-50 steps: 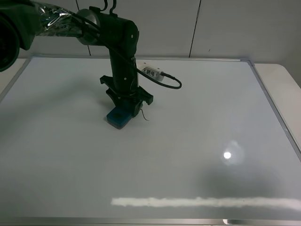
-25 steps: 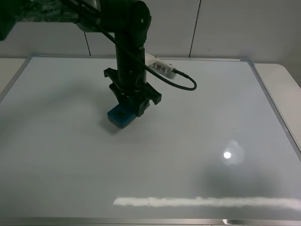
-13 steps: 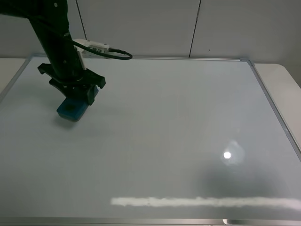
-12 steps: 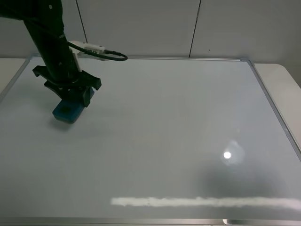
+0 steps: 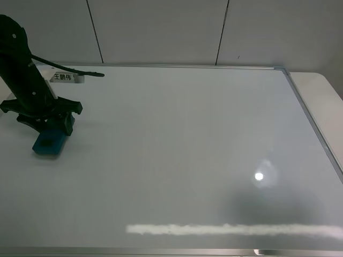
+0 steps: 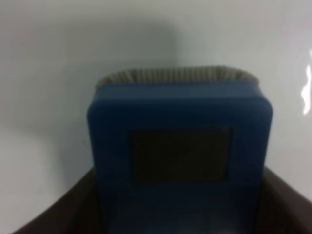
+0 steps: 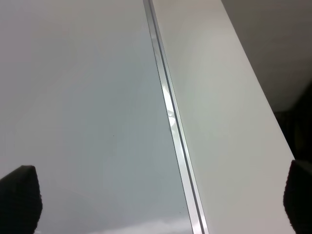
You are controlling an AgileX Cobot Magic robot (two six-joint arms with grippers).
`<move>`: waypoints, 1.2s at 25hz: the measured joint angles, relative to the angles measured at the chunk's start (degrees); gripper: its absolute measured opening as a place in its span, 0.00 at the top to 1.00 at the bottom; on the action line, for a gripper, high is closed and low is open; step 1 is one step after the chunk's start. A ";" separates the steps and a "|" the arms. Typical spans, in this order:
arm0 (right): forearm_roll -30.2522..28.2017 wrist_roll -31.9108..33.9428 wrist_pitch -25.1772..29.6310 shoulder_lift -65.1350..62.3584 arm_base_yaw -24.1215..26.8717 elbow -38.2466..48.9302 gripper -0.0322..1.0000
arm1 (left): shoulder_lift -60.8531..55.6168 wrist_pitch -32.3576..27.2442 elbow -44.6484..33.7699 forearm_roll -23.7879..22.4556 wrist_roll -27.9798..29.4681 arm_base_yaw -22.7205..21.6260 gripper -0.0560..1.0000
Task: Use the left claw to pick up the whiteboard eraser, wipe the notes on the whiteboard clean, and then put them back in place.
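My left claw (image 5: 47, 131) is clamped tight on the whiteboard eraser (image 5: 49, 144), a finger on each side, with one dark patch showing on top. The eraser hangs low over the whiteboard (image 5: 187, 134) near its left edge; I cannot tell whether it touches. By my wrist are one white label (image 5: 64, 78) and one black cable (image 5: 91, 74). Farther out the board carries one round glare spot (image 5: 259, 176) and one long bright streak (image 5: 230, 230). My right claw (image 7: 158, 200) is spread wide with nothing in it, above the silver frame (image 7: 170, 122).
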State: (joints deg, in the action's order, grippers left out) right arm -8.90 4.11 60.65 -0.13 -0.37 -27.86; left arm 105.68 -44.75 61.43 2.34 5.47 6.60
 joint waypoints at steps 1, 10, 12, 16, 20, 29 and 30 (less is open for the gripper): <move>0.00 0.00 0.00 0.00 0.00 0.00 0.01 | 0.00 0.24 -0.01 0.06 0.00 0.00 0.43; 0.00 0.00 0.00 0.00 0.00 0.00 0.01 | 0.00 0.31 -0.01 -0.03 -0.05 0.00 0.43; 0.00 0.00 0.00 0.00 0.00 0.00 0.01 | 0.00 0.18 -0.01 -0.14 -0.27 0.00 0.43; 0.00 0.00 0.00 0.00 0.00 0.00 0.01 | 0.00 0.18 -0.01 -0.14 -0.45 0.00 0.28; 0.00 0.00 0.00 0.00 0.00 0.00 0.01 | 0.00 0.60 -0.01 -0.59 -0.45 0.00 0.04; 0.00 0.00 0.00 0.00 0.00 0.00 0.01 | -1.58 0.06 -0.05 -0.66 -0.45 0.00 0.01; 0.00 0.00 0.00 0.00 0.00 0.00 0.01 | -2.81 0.06 -0.05 -0.66 -0.45 0.00 0.01</move>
State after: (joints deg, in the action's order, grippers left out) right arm -8.90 4.11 60.65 -0.13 -0.37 -27.86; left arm 102.87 -44.69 61.38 1.68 5.02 6.60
